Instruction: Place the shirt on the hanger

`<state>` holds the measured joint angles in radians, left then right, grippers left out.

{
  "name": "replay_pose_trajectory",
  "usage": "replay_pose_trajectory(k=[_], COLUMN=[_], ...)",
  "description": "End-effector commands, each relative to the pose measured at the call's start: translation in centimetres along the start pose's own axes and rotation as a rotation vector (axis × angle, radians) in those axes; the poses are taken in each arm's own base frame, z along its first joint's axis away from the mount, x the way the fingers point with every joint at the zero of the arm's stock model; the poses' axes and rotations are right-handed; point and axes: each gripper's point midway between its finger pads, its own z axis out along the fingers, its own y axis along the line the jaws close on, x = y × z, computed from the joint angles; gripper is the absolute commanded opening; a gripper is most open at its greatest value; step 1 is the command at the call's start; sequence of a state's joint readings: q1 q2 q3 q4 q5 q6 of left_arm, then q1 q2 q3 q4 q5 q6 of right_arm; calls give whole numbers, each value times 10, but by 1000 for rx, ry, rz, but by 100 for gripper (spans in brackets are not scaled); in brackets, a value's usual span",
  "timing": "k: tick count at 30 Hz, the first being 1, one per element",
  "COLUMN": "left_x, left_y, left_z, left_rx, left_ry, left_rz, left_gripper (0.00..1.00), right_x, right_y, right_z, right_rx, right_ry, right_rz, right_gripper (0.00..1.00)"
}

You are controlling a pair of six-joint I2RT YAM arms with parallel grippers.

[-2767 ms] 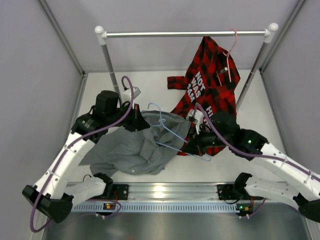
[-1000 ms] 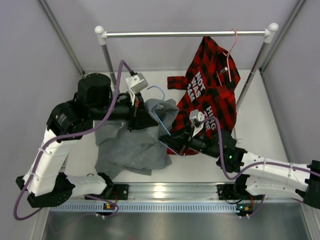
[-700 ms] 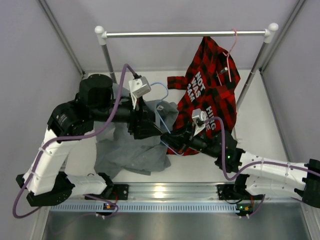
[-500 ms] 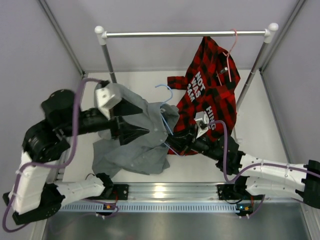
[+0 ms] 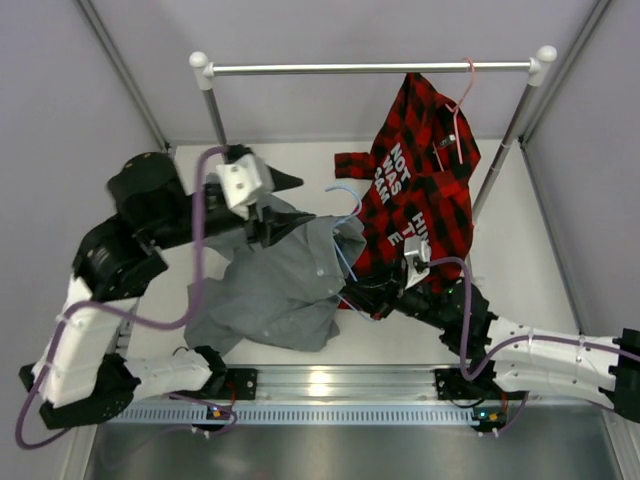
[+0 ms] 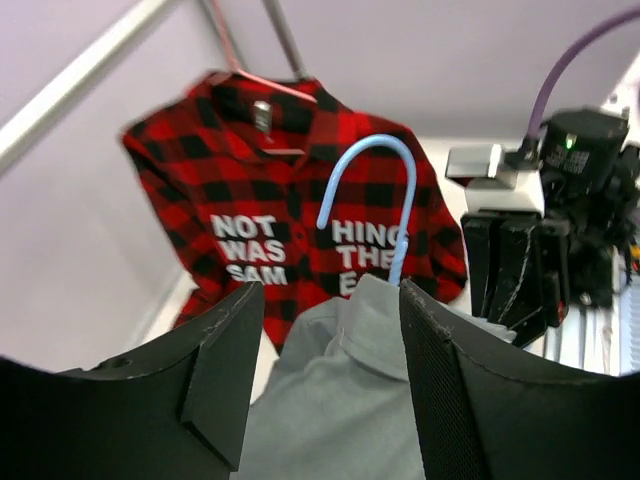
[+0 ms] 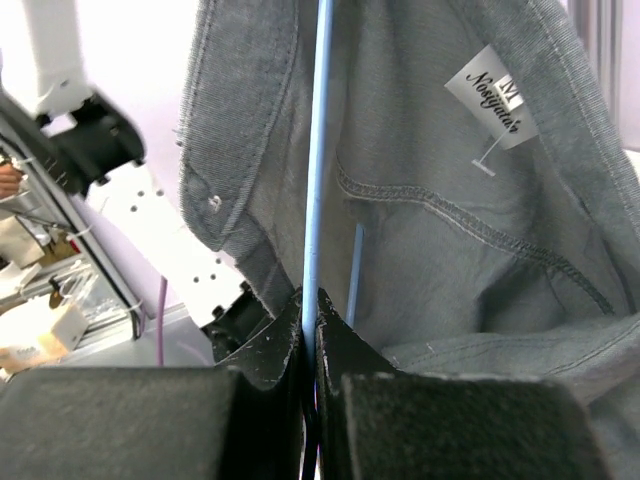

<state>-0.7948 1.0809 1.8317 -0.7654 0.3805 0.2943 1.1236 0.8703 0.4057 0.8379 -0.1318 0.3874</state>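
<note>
Pinching the thin blue hanger (image 7: pixel 318 150) tight, the right gripper (image 7: pixel 310 302) holds it inside the grey shirt (image 7: pixel 450 220). The left gripper (image 6: pixel 328 300) has its fingers spread apart.

Overhead view; wrist cameras close, seemingly sharing shirt (image 6: pixel 340 420).

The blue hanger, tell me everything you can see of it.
The hanger is thin light-blue wire. Its curved hook stands up out of the collar of the grey shirt, in front of the plaid shirt. Most of the frame is hidden inside the grey fabric. The right wrist view shows one straight length of wire running along the shirt's inside. The right end effector is shut on that wire. The hook is not on any rail.
</note>
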Motion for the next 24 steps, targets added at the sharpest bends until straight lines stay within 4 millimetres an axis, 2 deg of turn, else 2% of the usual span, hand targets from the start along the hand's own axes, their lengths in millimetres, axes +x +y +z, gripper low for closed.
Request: replay_pose_trajectory(k=[1,6,7,14,19,24], left_x=[24,31,32,45,38,55], left_y=[-22,-44,-52,-74,-81,-78], left_z=[21,15,13,17,13,21], left_rx=[180,296,344,486,531,514], left_ry=[81,95,96,120,92,150], left_rz=[12,0,-13,-70,-75,-106], left_gripper=[58,48,48,47,47,48], right_x=[-36,-35,-32,-34,-35,-42], right_y=[27,27,26,32,36,44], right_z=[-7,-17,-19,-25,-26,-28], right_rx=[-111,-98,-93,-114,-131,-166], right_ry=[-113,-71,-57,-29,-13,-18], right_rz=[-60,-92,-93,-118,-127,-145], right_gripper=[0,0,0,0,0,0])
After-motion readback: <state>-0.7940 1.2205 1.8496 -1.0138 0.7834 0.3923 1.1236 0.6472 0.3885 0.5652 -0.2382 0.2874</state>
